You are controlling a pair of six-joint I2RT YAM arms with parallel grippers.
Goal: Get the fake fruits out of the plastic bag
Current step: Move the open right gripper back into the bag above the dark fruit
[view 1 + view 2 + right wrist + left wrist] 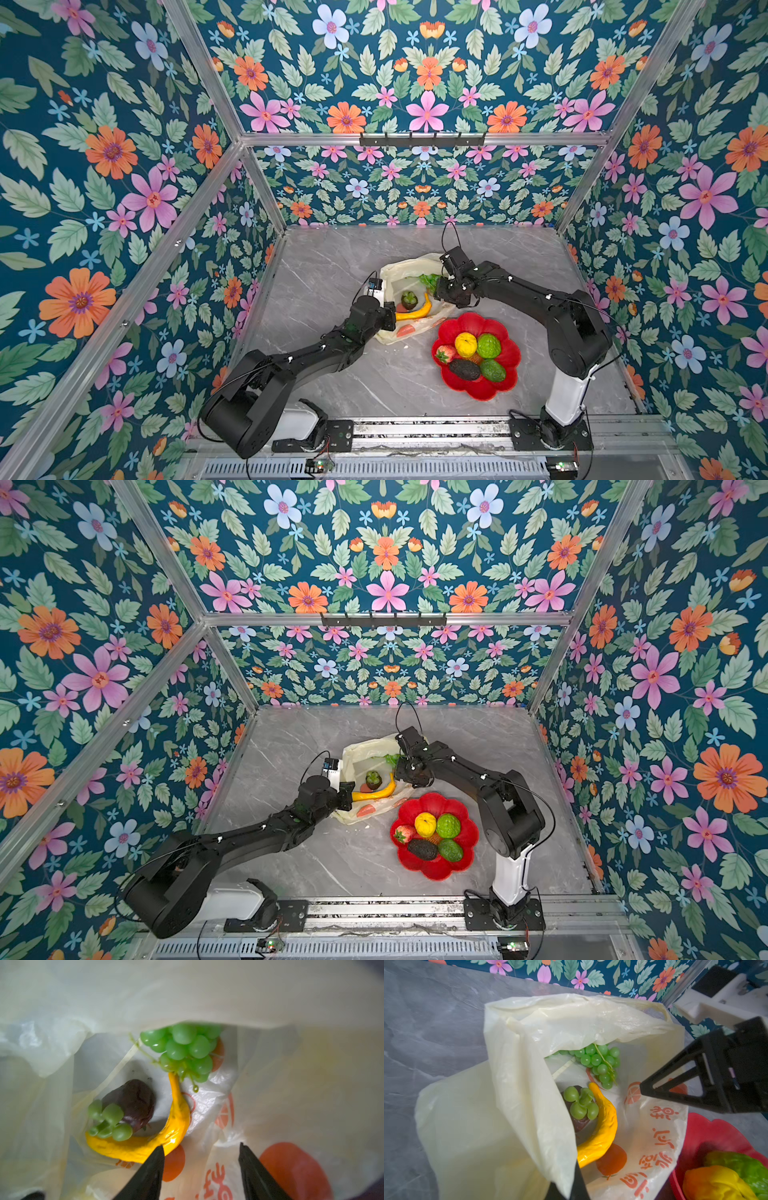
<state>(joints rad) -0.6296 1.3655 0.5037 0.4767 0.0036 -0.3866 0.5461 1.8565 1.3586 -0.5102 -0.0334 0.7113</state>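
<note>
Grey marble bench (332, 270) within flower-papered walls (124, 166), where my left fingers (578, 1186) are clenched on an edge of the plastic bag (529, 1084) and my right fingers (149, 1176) hang released, empty, at its mouth over the banana (176, 1118), green grapes (185, 1049) and dark fruit (135, 1101) lying inside, just beside the red plate (473, 320).

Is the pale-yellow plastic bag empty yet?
Not empty: yellow toy banana, green grape bunch and dark green-capped fruit lie inside the bag.
</note>
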